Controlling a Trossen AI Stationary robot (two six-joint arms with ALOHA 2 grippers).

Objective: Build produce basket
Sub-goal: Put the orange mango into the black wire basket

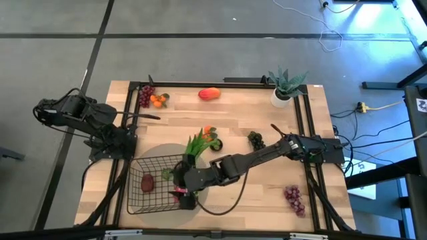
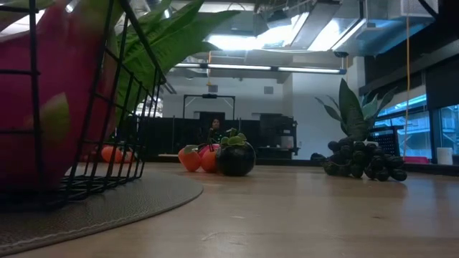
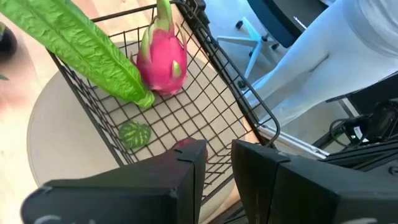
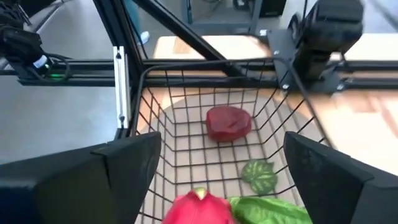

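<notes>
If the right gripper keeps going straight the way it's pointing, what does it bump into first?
Probably the dragon fruit, which lies in the basket just past the open right gripper. Depth is hard to judge; if it passes above that, the dark red fruit comes next.

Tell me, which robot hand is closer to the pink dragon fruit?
The right gripper: it hangs open over the dragon fruit in the basket. The left gripper waits at the basket's far edge.
</notes>
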